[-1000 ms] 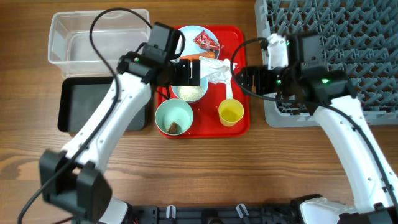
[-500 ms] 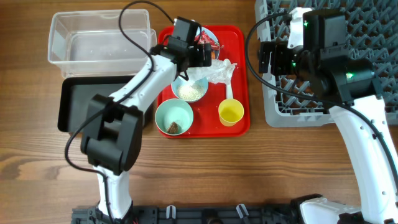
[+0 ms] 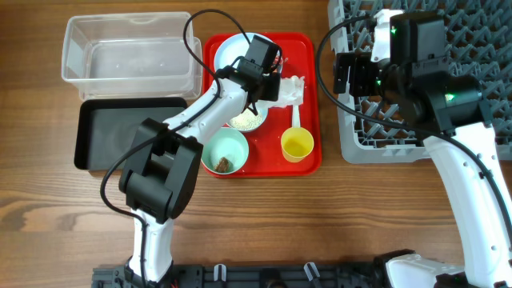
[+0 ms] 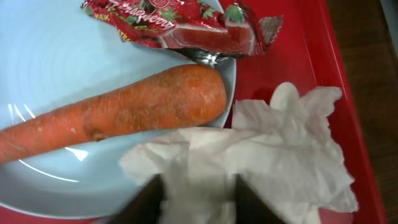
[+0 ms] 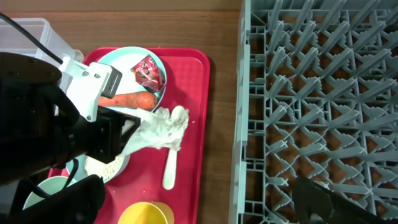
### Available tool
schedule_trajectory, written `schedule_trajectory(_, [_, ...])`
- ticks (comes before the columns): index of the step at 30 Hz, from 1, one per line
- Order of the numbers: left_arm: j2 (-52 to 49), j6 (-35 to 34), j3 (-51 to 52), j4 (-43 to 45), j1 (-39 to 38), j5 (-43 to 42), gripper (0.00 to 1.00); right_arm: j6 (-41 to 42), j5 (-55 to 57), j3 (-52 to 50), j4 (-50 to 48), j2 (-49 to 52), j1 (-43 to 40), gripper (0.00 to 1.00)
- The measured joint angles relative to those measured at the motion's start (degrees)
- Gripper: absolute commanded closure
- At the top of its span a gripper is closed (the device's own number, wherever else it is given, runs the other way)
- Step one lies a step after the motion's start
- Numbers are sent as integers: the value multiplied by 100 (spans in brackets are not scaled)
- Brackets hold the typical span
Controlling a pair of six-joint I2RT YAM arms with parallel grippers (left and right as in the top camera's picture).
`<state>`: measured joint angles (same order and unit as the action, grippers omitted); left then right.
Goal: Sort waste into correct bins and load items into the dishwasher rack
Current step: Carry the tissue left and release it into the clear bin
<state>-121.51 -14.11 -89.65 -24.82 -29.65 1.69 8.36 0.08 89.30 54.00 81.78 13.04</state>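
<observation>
**Left gripper (image 4: 199, 194) on the crumpled white napkin (image 4: 283, 155); right gripper (image 3: 344, 72) idle above the dishwasher rack (image 3: 480, 48).**

In the left wrist view we see the two fingers on either side of a fold of the napkin, apparently pinching it. The napkin lies on the red tray (image 4: 305, 62) and overlaps the rim of the light-blue plate (image 4: 56, 62). That plate carries the carrot (image 4: 124, 115) and the red wrapper (image 4: 186, 25). We see the right gripper's jaws spread wide and empty over the rack's left edge. Also on the tray are the white spoon (image 5: 170, 168), the yellow cup (image 3: 297, 145), the rice bowl (image 3: 246, 120) and the pale green bowl (image 3: 213, 144). The clear tub (image 3: 128, 18) and black tray (image 3: 120, 140) stand left of the red tray.
</observation>
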Motion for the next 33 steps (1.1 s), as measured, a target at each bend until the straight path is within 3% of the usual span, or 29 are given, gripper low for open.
schedule_trajectory(13, [33,9,0,-15,0,0,96,2,0,0,0,0,0,0])
schedule_trajectory(20, [1121,9,0,-155,103,44,96,0,0,0,2,0,0,1])
schedule_trajectory(25, [1729,-66,-37,-238,793,286,96,2,2,0,2,0,0,0])
schedule_trajectory(33, [1759,-275,-37,-260,2472,452,96,2,0,0,2,0,0,0])
